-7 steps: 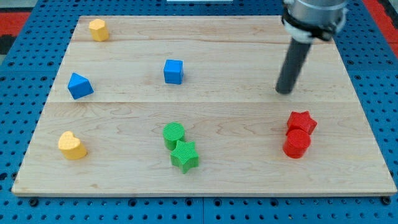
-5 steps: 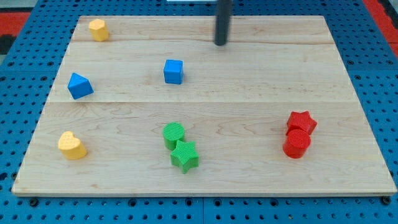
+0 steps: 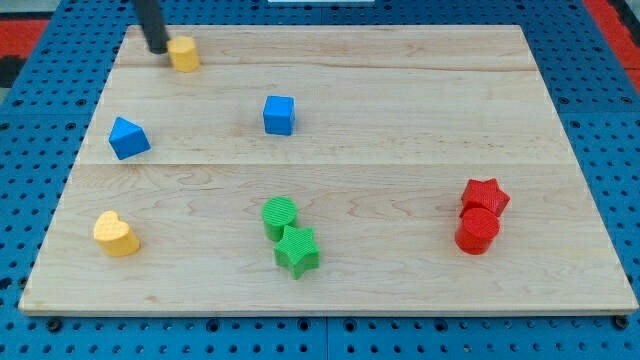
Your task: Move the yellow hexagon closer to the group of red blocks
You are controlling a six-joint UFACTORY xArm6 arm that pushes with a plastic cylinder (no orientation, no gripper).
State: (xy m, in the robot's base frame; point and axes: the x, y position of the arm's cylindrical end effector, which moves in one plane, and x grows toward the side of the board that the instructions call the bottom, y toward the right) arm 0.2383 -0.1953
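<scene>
My tip [image 3: 158, 47], end of a straight dark rod, no jaws fitted, sits upper left of frame, touching or just beside the left face of the small yellow hexagon block [image 3: 184, 54]. The red star block [image 3: 486, 195] and red cylinder block [image 3: 477, 231] touch each other, lower right, well apart from it.

Risks, as judged: an off-centre push lets the hexagon spin off the tip. The blue cube [image 3: 280, 115] stands near the diagonal path and could get clipped.

Two yellow blocks [image 3: 184, 53], two blue [image 3: 279, 115], two green [image 3: 280, 216], apparently two red [image 3: 484, 196].
</scene>
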